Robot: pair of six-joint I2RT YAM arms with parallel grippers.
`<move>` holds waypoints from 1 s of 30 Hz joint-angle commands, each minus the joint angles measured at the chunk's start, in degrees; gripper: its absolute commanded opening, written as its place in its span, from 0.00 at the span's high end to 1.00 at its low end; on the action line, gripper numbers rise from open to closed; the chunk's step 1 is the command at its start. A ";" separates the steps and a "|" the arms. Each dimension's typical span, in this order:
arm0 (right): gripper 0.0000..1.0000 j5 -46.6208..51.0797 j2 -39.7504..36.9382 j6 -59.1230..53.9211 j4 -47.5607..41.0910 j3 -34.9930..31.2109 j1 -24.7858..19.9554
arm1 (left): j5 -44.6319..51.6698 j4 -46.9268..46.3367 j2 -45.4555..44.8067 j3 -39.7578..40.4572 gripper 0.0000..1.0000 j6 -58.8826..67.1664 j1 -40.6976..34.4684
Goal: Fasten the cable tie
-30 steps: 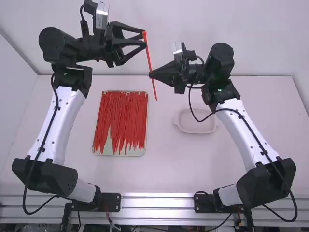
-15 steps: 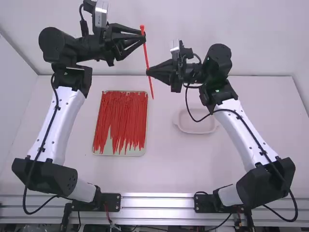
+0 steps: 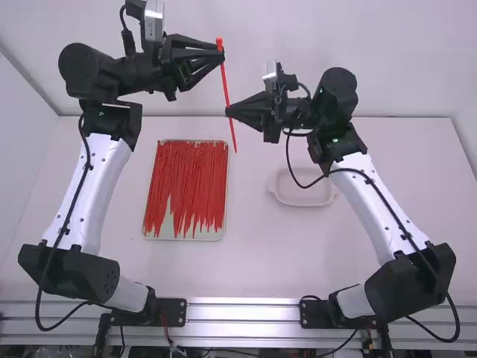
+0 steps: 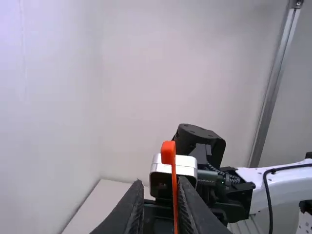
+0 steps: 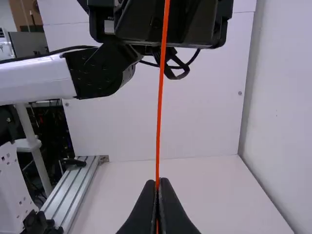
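left gripper: raised in the air above the table's far edge, left of the middle. Its fingers are parted and straddle the cable tie just under the head. The strap lies against one finger with a gap on the other side, so it reads as released, not clamped.
cable tie: red, straight and near upright, off the table, head end up. The head pokes out above the left gripper and the tail end hangs free below the right gripper.
right gripper: also raised above the far edge, near the middle, clenched on the strap partway down. It looks to be carrying the tie alone.
done: one tie is picked out and held up between both arms.
left: all of the fastening, in my judgement. There is no loop, the tail is not bent round and nothing is threaded through the head. It still needs a firm grip at the head, the tail curled up into the slot, then a pull through.
tray: flat on the table, left of the middle, with the spare ties lying in it, red and unfastened.
dish: white, right of the middle, toward the far edge. Nothing lies in it.
writing: none readable. No brand, label or print is legible on the tie, tray, dish or arms.
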 commanded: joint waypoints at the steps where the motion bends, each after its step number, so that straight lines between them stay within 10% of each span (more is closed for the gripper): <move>1: 1.00 -0.17 0.11 0.31 -0.04 1.18 -0.02 | -0.81 0.59 0.31 0.92 0.82 0.04 0.20; 20: 0.97 -0.11 0.11 -0.57 -1.44 1.18 -0.04 | -0.72 -0.13 0.31 0.92 0.98 0.33 0.17; 24: 0.04 0.04 0.11 -0.55 -1.27 1.18 -0.11 | -0.79 -0.15 0.31 0.83 0.98 0.50 0.22; 30: 0.01 0.11 0.11 -0.24 -1.27 1.18 -2.29 | -3.30 -7.39 0.31 0.81 0.98 6.54 0.24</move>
